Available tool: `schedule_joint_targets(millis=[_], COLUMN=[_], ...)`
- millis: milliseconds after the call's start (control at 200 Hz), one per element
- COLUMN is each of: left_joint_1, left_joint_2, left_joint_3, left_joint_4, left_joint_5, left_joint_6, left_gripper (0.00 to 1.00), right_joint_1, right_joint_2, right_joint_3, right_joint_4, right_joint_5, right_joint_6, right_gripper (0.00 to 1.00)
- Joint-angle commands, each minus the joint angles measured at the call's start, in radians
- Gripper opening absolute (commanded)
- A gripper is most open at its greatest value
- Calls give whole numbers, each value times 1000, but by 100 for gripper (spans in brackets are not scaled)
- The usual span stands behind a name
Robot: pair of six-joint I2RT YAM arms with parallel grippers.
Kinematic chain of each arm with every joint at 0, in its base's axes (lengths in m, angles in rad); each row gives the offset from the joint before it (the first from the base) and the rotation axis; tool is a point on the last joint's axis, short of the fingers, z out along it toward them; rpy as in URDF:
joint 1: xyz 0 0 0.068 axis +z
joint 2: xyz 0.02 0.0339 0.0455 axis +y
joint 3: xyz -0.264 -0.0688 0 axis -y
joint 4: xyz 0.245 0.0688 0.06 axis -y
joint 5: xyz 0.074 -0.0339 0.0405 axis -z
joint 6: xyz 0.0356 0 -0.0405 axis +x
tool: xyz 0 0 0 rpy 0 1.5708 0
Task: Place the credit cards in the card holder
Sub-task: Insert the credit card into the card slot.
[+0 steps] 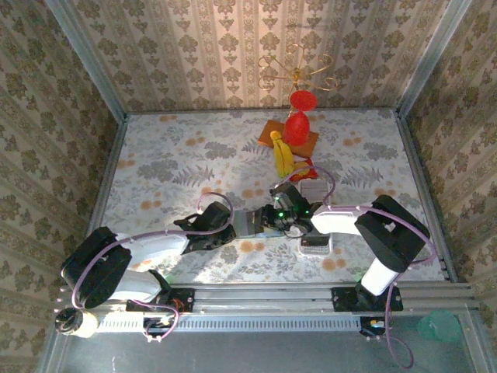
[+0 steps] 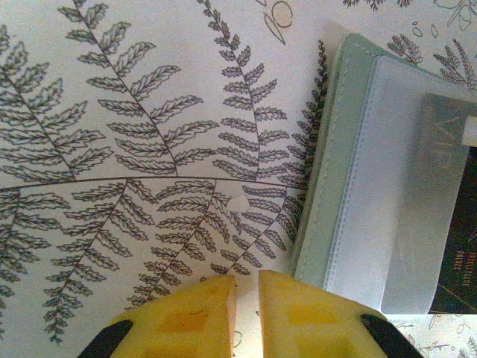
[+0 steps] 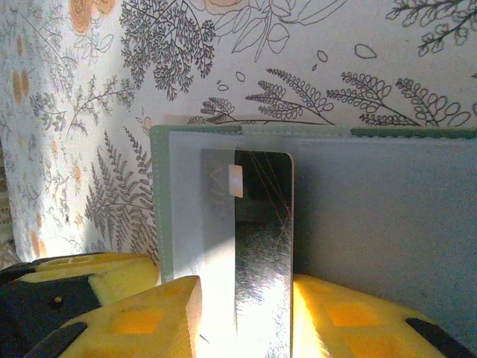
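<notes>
Glossily, a scratched card [image 3: 261, 246] sits between the right pincer's [image 3: 246, 313] pads (left pincer [image 2: 247, 313] nearly pressed together).

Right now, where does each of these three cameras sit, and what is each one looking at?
Top: above and behind the arms, looking down on the floral table; both arms show.
Left wrist: on the left arm, facing the tabletop; the left hand, card holder beside it.
Right wrist: on the right arm; the right hand around a credit card entering the holder.
Both wrist views share the green card holder and card.

Both arms' fingers [image 1: 268, 220] together mid-table over floral cloth [image 1: 171, 163].
</notes>
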Motion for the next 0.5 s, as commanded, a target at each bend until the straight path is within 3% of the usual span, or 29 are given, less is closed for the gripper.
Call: schedule_joint_targets(millis=[0,175,335,495], left_joint_1=[-10,-3,1,3], left_joint_2=[22,20,20,19], left_joint_3=[0,2,5,2], left_joint_4=[-4,-3,-5,-5], left_joint_5=[4,2,7,7], left_joint_6=[-11,-12,-5,-5], left_gripper=[16,17,17,17], right_joint_1=[18,33,33,33], right_joint_2=[44,42,-2,7], right_joint_3=[55,88,93,102], right_joint_4=[-37,-78,-161,-173], right_joint_5=[-26,-20,43,43], right_joint_6=[-35,-68,-123,-127], right_gripper=[34,35,43,36])
